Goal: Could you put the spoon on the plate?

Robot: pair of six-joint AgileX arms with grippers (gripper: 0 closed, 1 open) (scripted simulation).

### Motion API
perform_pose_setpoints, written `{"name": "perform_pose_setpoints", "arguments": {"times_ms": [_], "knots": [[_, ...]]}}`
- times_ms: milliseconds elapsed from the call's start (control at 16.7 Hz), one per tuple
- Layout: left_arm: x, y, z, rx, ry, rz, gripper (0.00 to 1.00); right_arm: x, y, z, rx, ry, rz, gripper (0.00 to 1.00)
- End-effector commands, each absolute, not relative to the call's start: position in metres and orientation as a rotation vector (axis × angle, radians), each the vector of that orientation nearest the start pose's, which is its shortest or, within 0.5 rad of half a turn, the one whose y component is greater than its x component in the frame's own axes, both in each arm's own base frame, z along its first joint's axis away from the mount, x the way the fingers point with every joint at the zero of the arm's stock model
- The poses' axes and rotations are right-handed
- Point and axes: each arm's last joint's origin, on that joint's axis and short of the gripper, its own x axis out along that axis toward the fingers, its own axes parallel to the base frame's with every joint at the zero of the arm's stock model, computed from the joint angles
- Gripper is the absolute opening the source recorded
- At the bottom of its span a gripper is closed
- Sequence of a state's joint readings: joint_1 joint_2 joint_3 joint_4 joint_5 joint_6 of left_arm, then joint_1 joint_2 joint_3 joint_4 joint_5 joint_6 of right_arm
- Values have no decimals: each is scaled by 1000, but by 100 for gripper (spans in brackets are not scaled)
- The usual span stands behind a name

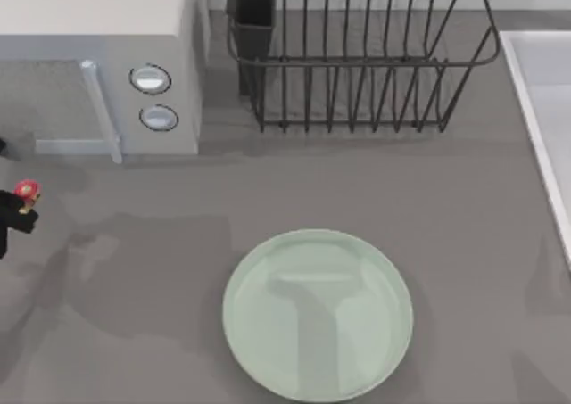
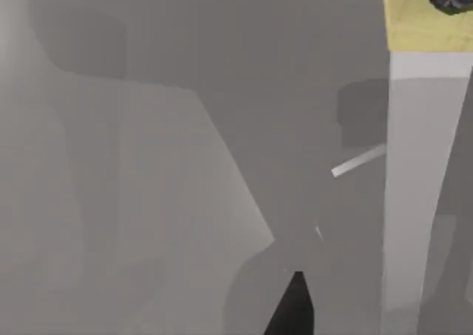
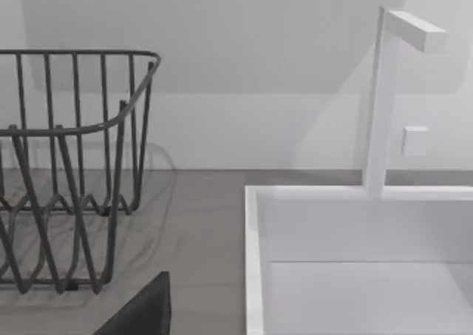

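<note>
The pale mint-green plate (image 1: 317, 313) lies flat on the grey table, front centre. My left gripper (image 1: 14, 211) is at the table's far left edge, well left of the plate, shut on the spoon (image 1: 27, 191). The spoon's red-pink and yellow ornament pokes out above the gripper. Seen from the left wrist, the spoon's thin pale handle (image 2: 414, 202) runs close past the camera with the yellow and red end at one end, and a dark fingertip (image 2: 293, 309) shows beside it. The spoon's bowl is hidden. A dark part of my right gripper (image 3: 140, 313) shows over the table near the sink.
A grey appliance with two round knobs (image 1: 152, 96) stands at the back left. A dark wire dish rack (image 1: 357, 65) sits at the back centre. A white sink (image 1: 544, 110) with a faucet (image 3: 380, 98) runs along the right edge.
</note>
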State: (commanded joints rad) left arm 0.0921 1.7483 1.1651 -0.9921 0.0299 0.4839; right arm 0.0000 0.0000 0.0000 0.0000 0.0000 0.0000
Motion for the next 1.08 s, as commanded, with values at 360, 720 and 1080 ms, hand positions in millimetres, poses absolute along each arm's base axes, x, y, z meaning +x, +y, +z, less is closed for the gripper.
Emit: {"name": "perform_pose_setpoints", "arguments": {"times_ms": [360, 720, 1080], "knots": [[311, 42, 213, 261, 1547, -283, 0, 106, -1, 160, 0, 0, 0, 100], [313, 52, 214, 246, 1555, -246, 0, 106, -1, 160, 0, 0, 0, 100], [312, 14, 216, 349, 1593, -402, 0, 106, -1, 160, 0, 0, 0, 100]]}}
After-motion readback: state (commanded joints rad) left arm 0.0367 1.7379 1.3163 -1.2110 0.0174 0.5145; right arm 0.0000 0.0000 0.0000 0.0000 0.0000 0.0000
